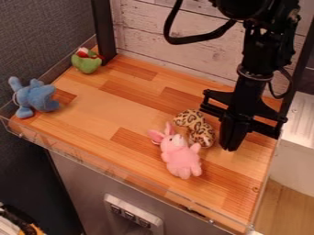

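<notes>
While the black gripper (229,148) hung low over the right part of the wooden tabletop (131,105), its fingers were pressed together with nothing between them. Just beside them, on the left in the camera view, lay a curved leopard-print plush toy (201,131). A pink plush rabbit (182,159) lay next to it, nearer the front edge. Well apart, a blue plush animal (36,97) and a green plush toy (87,63) sat toward the left.

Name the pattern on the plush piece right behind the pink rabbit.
Leopard print: dark spots on tan, seen in the camera view.
</notes>
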Controlling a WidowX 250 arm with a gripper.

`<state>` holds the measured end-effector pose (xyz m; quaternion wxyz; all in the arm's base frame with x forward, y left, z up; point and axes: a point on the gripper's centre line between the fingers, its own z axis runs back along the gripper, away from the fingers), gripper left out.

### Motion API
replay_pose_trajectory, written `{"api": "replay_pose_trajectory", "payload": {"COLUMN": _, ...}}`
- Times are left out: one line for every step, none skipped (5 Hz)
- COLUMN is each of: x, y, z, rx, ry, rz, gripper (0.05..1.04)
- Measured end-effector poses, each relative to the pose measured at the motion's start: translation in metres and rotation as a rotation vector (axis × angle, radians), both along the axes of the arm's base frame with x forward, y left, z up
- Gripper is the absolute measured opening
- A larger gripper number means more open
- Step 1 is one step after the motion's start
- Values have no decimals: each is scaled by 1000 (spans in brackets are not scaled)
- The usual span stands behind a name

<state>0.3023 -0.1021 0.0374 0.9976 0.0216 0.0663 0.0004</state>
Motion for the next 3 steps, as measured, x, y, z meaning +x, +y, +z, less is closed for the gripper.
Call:
{"api": "replay_pose_trajectory", "payload": {"x": 15, "y": 16, "z": -1, "rx": -14, "ry": 5, "rz": -124, "gripper": 222}}
{"api": "replay_pose_trajectory", "payload": {"x": 47, "y": 47, "z": 1, "rx": -37, "ry": 3, "rz": -292, "gripper": 477}}
{"api": "replay_pose_trajectory", "payload": {"x": 71, "y": 76, "z": 3, "rx": -55, "ry": -5, "rz": -518, "gripper": 783}}
